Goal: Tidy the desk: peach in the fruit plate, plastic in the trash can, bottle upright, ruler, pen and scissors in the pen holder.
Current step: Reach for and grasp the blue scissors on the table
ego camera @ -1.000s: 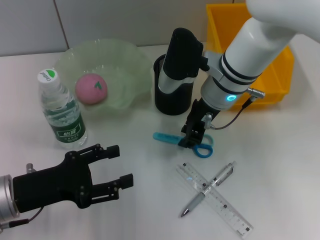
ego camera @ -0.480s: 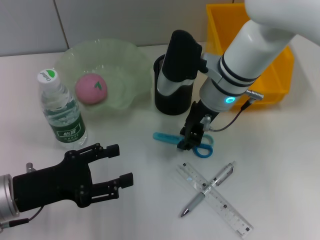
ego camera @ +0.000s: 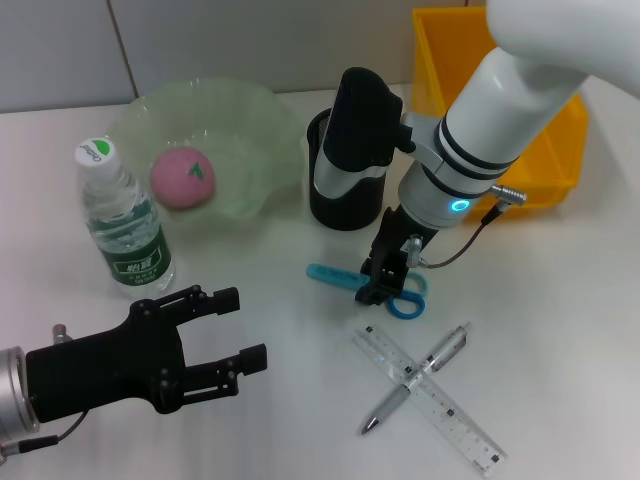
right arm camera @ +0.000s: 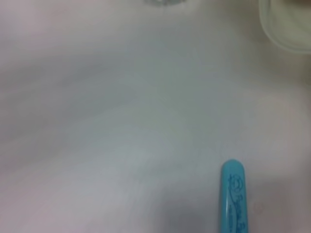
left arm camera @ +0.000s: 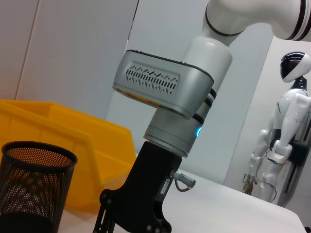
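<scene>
Flat on the desk, blue sheathed scissors (ego camera: 362, 281) sit under the right claw (ego camera: 385, 277), apparently pinched.

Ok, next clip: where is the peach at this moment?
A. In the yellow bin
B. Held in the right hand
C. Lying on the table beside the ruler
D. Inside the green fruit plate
D: the head view shows the pink peach resting inside the pale green fruit plate, behind the upright bottle, while the right hand is down at the scissors.
</scene>
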You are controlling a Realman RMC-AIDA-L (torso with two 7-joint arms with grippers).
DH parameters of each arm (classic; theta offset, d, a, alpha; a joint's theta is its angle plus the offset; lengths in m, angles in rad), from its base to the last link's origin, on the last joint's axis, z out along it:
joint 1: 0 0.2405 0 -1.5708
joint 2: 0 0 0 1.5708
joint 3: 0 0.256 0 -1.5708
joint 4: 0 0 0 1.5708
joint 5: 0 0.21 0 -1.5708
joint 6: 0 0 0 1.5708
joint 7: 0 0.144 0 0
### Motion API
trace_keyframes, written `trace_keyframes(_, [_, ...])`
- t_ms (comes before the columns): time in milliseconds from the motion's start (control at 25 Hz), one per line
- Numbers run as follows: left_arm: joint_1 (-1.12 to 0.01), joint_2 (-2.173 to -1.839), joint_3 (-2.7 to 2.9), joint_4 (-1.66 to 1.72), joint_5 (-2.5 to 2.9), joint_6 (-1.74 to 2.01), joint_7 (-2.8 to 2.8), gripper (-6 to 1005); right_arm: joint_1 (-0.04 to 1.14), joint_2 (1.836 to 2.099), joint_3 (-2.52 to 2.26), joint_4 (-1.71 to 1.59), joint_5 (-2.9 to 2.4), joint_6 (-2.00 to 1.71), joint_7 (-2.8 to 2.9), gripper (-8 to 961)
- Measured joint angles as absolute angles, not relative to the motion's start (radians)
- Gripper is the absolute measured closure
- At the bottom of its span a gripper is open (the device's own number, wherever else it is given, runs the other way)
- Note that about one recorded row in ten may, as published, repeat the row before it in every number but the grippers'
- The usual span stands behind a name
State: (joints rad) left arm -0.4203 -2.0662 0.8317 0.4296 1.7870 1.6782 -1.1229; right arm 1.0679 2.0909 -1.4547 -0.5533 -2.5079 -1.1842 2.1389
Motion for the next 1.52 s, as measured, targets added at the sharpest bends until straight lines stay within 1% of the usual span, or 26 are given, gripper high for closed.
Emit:
trace_keyframes(760, [-0.421, -2.065, 0.827, 0.43, 1.787, 1.677, -1.126, 223, 1.088, 2.086, -1.455, -0.556, -2.517, -1.213, 2.168, 659])
trace_keyframes(1520, [-0.433, -2.065, 0.825, 0.432, 1.785, 1.681, -1.127, 229, 1.105, 2.087, -1.466, -0.545, -2.533, -1.217, 2.204, 659])
